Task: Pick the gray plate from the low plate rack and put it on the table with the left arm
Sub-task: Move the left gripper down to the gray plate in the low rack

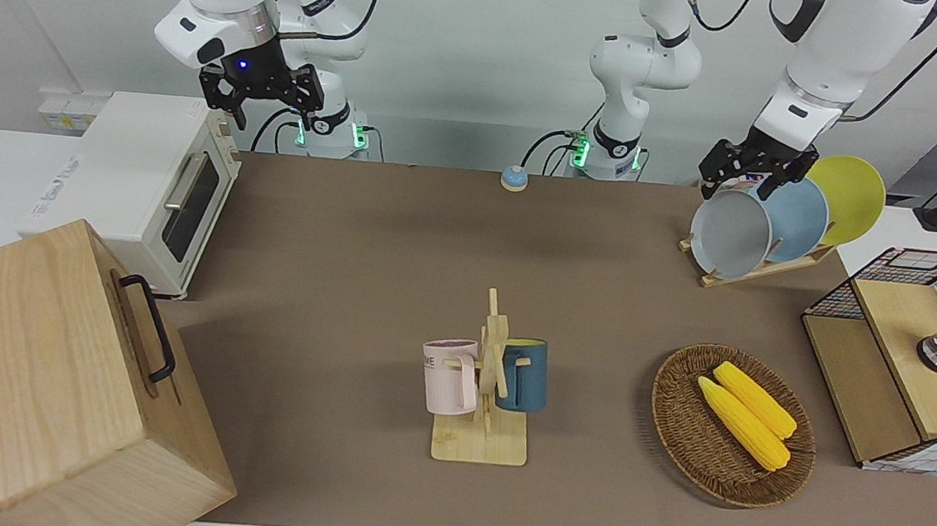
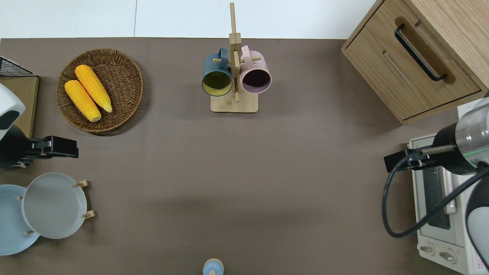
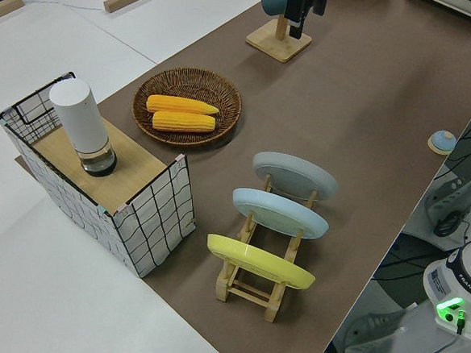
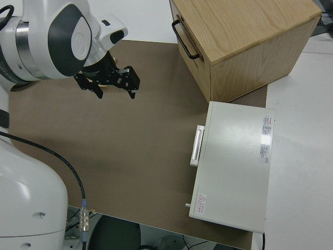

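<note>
The gray plate [image 1: 730,233] stands in the slot of the low plate rack [image 1: 760,271] farthest from the robots, at the left arm's end of the table [image 1: 399,291]. It also shows in the overhead view [image 2: 53,206] and the left side view [image 3: 294,175]. My left gripper [image 1: 741,184] is open and empty in the air. In the overhead view it [image 2: 70,148] is over the mat between the gray plate and the corn basket [image 2: 100,89]. It touches no plate. My right gripper [image 1: 260,100] is open and parked.
A light-blue plate [image 1: 802,218] and a yellow plate [image 1: 854,197] stand in the rack's other slots. A mug stand [image 1: 486,381] holds pink and blue mugs mid-table. A wire-sided shelf [image 1: 904,364], a toaster oven [image 1: 148,188], a wooden cabinet [image 1: 49,380] and a small bell [image 1: 514,178] stand around the mat.
</note>
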Robot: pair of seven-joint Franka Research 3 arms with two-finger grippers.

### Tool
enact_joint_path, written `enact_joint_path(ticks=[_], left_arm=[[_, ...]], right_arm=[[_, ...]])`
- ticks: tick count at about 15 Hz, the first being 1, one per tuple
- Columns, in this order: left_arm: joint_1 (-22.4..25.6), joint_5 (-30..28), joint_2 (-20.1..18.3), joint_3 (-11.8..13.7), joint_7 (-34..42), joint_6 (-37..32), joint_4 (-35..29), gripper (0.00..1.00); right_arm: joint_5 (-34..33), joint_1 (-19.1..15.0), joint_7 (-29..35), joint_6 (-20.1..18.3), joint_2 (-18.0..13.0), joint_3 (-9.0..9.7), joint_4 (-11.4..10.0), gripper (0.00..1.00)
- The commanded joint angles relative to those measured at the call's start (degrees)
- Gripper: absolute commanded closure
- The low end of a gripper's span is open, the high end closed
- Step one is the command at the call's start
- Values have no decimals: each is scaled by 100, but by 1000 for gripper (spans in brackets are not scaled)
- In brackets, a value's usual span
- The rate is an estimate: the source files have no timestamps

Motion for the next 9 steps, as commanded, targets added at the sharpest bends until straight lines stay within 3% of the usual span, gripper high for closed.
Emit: enact_joint_path(ticks=[1,5,9], left_arm=[[-9,31,65,-5,-244,-108,48,5],[-18,179,39,-5,-308,-108,-49,7],[-79,1216,-216,-49,-255,-12,-655,7]], right_arm=[[20,-84,-19,-87,-27,38,35,11],[20,-84,-19,-87,-27,38,35,11],[20,-84,-19,-87,-27,38,35,13]])
